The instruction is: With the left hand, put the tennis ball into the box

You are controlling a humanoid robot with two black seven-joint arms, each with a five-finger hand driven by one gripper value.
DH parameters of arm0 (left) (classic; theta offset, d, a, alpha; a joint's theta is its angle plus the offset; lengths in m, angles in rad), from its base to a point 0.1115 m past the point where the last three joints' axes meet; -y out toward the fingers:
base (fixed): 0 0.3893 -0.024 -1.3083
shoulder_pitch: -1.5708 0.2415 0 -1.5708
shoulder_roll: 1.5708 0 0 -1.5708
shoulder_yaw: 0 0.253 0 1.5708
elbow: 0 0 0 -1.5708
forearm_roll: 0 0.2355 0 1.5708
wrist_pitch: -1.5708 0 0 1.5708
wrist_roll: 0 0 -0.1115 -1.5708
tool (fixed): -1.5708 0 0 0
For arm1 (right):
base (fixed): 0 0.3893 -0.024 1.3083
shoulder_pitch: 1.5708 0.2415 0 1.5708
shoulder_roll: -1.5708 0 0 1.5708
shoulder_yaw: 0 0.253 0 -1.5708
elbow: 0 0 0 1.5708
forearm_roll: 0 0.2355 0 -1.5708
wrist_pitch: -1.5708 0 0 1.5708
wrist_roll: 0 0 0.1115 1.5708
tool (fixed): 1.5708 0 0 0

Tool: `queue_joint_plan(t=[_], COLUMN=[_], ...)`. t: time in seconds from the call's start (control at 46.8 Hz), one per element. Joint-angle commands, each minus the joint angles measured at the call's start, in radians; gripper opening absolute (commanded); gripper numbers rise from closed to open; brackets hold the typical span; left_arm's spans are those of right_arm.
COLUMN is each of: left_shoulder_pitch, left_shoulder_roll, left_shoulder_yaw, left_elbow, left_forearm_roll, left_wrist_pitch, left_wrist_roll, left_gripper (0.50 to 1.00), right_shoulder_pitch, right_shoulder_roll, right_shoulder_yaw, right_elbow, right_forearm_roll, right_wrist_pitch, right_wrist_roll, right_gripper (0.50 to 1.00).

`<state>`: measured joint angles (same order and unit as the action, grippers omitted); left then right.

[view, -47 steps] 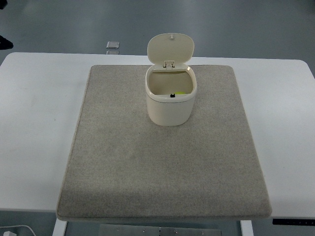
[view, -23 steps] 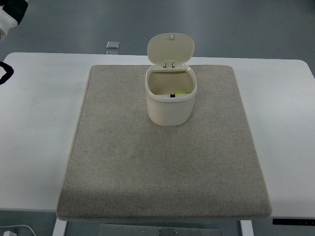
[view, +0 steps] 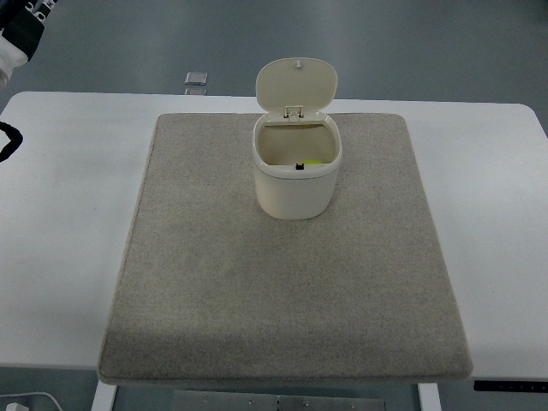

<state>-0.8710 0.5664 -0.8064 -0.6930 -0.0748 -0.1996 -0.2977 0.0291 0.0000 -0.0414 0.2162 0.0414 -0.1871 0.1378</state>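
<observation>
Top view shows us very little of the left arm (view: 19, 38): a white and black piece sits at the upper left corner, far left of the box (view: 296, 171), and a dark sliver (view: 8, 141) touches the picture's left edge lower down. We cannot tell whether the left hand's fingers are apart or together, since the hand itself is not clearly shown. The right arm is out of view.

Compared with half a second ago, the arm piece at the corner reaches a little further into the picture, and the dark sliver at the edge has moved a little lower. A second ago that corner showed only small dark pieces of the arm. The box has not shifted.

The box stands upright on the far middle of a grey mat (view: 282, 282), its lid (view: 296, 84) tipped open behind it. We see a yellow-green patch of the tennis ball (view: 316, 161) inside the box. The mat lies on a white counter (view: 60, 223). Beyond the counter, behind the box, is a grey floor (view: 411, 43) with a small plate (view: 196, 79) set in it.
</observation>
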Motion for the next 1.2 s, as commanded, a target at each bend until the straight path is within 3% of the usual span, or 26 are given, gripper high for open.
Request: queue_joint_plan(t=[0.0,0.257,1.176], left_shoulder_pitch=[0.026,0.070,0.098], left_shoulder_roll=[-0.013,-0.048,-0.049], left_shoulder_yaw=[0.001,0.003,0.015], left_elbow=[0.029,0.076,0.145], left_forearm_roll=[0.003,0.012,0.015], left_wrist_pitch=[0.000,-0.026,-0.014], left_wrist_roll=[0.000,0.000,0.000], left_gripper=[0.962,0.966,0.975], right_shoulder_pitch=[0.000,0.000,0.000], right_shoulder_roll=[0.000,0.000,0.000], right_shoulder_yaw=[0.000,0.000,0.000], right_elbow=[0.000,0.000,0.000], right_forearm_roll=[0.000,0.000,0.000], right_wrist_pitch=[0.000,0.000,0.000], right_wrist_roll=[0.000,0.000,0.000], right_gripper=[0.938,0.938,0.938])
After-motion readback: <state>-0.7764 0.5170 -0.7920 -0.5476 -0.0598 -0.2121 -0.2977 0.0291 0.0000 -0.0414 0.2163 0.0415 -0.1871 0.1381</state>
